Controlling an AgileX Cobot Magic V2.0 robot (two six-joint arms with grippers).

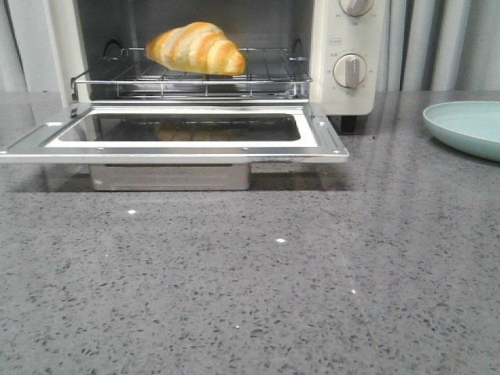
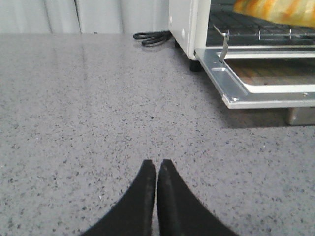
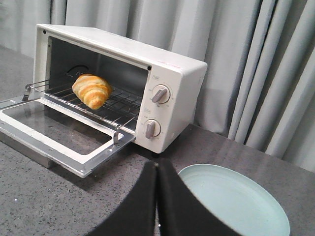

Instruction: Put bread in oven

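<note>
The bread (image 1: 197,48) is a golden-orange striped croissant lying on the wire rack (image 1: 269,74) inside the cream-white oven (image 1: 355,86). The oven's glass door (image 1: 180,133) is folded down flat and open. The bread also shows in the right wrist view (image 3: 91,90) and partly in the left wrist view (image 2: 275,11). My left gripper (image 2: 156,162) is shut and empty over bare counter, off to the oven's left. My right gripper (image 3: 157,163) is shut and empty, beside the plate and away from the oven. Neither gripper shows in the front view.
A pale green plate (image 1: 467,127) lies on the grey speckled counter (image 1: 250,281) right of the oven; it also shows in the right wrist view (image 3: 241,201). A black cable (image 2: 151,38) lies behind the oven's left side. Grey curtains (image 3: 256,64) hang behind.
</note>
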